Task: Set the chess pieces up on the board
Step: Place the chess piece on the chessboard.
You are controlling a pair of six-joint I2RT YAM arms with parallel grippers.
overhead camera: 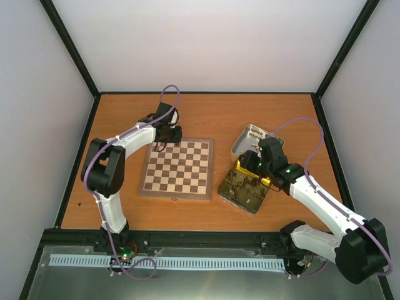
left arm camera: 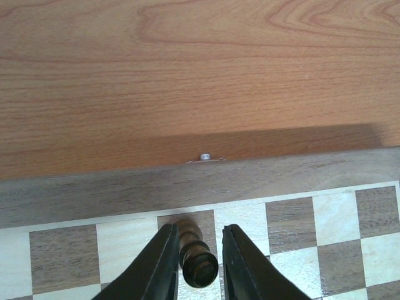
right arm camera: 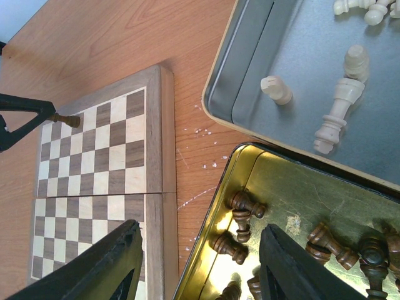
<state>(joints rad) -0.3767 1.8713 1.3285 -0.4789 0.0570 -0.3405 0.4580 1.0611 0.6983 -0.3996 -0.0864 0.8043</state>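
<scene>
The board lies mid-table; its far border and clasp show in the left wrist view. My left gripper is at the board's far edge. Its jaws stand slightly apart around a dark brown chess piece on a dark back-row square. The piece touches the left finger, with a gap to the right one. My right gripper is wide open and empty above the gold-lined tin, which holds several dark pieces lying down.
A silver tin lid beyond the gold tin holds several cream-white pieces. The tin and lid sit right of the board. Black frame posts and white walls enclose the table.
</scene>
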